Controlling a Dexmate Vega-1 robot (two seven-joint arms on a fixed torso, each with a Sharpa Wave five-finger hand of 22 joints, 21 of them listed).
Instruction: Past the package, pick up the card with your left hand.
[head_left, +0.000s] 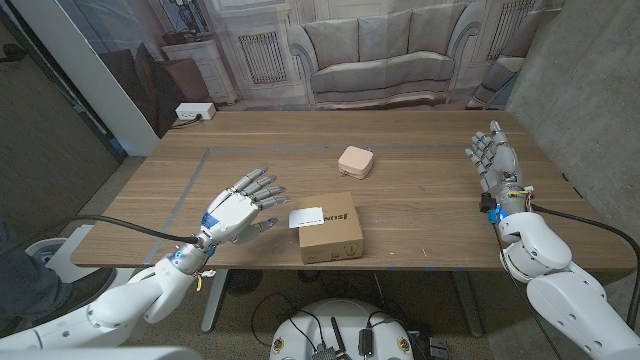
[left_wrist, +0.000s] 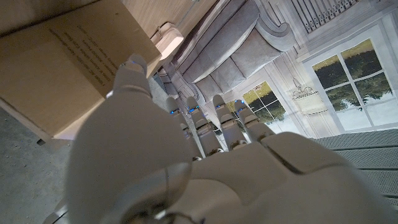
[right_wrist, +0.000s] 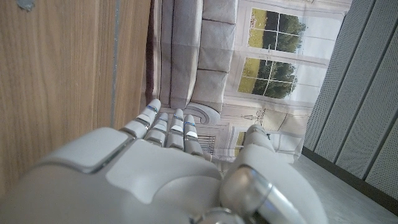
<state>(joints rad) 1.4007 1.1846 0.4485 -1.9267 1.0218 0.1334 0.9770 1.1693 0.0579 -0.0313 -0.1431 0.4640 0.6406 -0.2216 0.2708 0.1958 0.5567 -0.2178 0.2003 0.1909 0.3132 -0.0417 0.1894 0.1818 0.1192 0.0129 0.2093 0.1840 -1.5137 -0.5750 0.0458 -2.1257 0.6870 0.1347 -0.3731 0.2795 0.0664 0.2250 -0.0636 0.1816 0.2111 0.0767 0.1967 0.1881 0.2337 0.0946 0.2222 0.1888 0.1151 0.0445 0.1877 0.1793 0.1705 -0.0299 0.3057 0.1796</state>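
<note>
A brown cardboard package (head_left: 332, 228) lies near the table's front edge at the middle. A white card-like rectangle (head_left: 306, 216) sits at its left top edge and sticks out a little toward my left hand. Farther back, past the package, lies a small pale pink rounded square item (head_left: 356, 161). My left hand (head_left: 242, 210) hovers just left of the package, fingers spread, holding nothing. In the left wrist view that hand (left_wrist: 205, 162) reaches toward the package (left_wrist: 56, 68) and the pale item (left_wrist: 166, 37). My right hand (head_left: 492, 155) stands upright at the right, fingers apart and empty.
The wooden table (head_left: 420, 215) has faint tape lines on its left half. A white power strip (head_left: 193, 112) lies on the back left corner. A backdrop printed with a sofa (head_left: 385, 55) stands behind the table. The right wrist view shows my right hand (right_wrist: 168, 174) over bare wood (right_wrist: 56, 74).
</note>
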